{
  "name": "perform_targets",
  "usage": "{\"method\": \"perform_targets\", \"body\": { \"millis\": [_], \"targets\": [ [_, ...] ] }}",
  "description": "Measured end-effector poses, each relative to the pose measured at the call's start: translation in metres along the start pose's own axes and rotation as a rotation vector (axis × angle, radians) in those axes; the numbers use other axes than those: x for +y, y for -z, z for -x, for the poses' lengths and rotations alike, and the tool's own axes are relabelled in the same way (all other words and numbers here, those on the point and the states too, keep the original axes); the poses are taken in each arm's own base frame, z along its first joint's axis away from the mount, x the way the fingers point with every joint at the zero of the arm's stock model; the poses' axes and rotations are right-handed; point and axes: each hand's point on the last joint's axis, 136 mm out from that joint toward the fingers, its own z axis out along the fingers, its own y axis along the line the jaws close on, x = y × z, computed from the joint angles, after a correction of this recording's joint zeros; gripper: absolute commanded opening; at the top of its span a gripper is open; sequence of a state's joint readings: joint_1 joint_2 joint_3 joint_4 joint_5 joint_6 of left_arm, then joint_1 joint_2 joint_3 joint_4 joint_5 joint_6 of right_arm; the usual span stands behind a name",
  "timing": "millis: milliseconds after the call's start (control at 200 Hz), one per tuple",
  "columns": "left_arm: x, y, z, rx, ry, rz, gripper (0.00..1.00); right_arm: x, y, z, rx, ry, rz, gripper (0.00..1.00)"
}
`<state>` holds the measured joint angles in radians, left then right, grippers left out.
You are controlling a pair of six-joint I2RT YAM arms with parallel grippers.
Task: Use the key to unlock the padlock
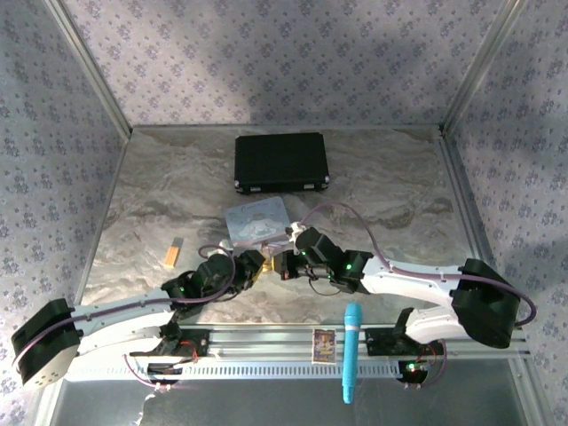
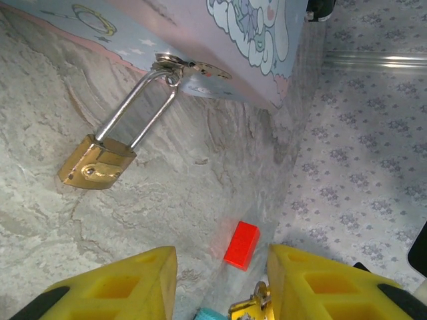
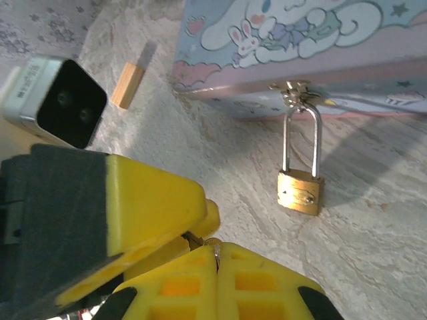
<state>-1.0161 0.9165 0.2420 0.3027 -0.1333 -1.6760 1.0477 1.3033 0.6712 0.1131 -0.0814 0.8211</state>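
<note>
status: not yet unlocked. the padlock (image 3: 300,192) hangs with its shackle closed through the tin (image 3: 287,60) hasp, ahead of the right gripper (image 3: 217,257). its jaws are clenched on a brassy sliver (apparently the key (image 3: 214,244)). the left gripper (image 2: 220,263) jaws are released. remaining: insertion, turn.

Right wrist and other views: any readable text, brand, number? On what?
None legible.
White camera module: side print, too blurred to read.
Small picture card: too small to read.
Pastel tin: cartoon art, no words visible.
Padlock: no marking readable.
</note>
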Motion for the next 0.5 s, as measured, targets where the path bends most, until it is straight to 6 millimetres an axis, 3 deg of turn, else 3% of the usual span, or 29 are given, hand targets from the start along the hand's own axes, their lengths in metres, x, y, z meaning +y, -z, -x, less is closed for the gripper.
{"method": "perform_targets", "body": {
  "millis": [200, 305, 355, 430, 500],
  "targets": [
    [-0.008, 0.001, 0.002, -0.015, 0.024, -0.033, 0.00, 0.003, -0.003, 0.000, -0.004, 0.000, 0.012, 0.00],
    [-0.011, 0.003, 0.003, -0.018, 0.019, -0.042, 0.00, 0.003, -0.004, -0.001, -0.001, -0.001, 0.016, 0.06],
    [-0.011, 0.004, 0.003, -0.019, 0.018, -0.044, 0.00, 0.005, -0.004, -0.001, -0.001, 0.003, 0.022, 0.20],
    [-0.011, 0.004, 0.003, -0.019, 0.009, -0.045, 0.00, 0.006, -0.003, 0.001, -0.004, 0.009, 0.035, 0.58],
    [-0.012, 0.006, 0.004, -0.024, -0.028, -0.047, 0.00, 0.005, 0.002, 0.005, -0.008, 0.012, 0.055, 0.83]
  ]
}}
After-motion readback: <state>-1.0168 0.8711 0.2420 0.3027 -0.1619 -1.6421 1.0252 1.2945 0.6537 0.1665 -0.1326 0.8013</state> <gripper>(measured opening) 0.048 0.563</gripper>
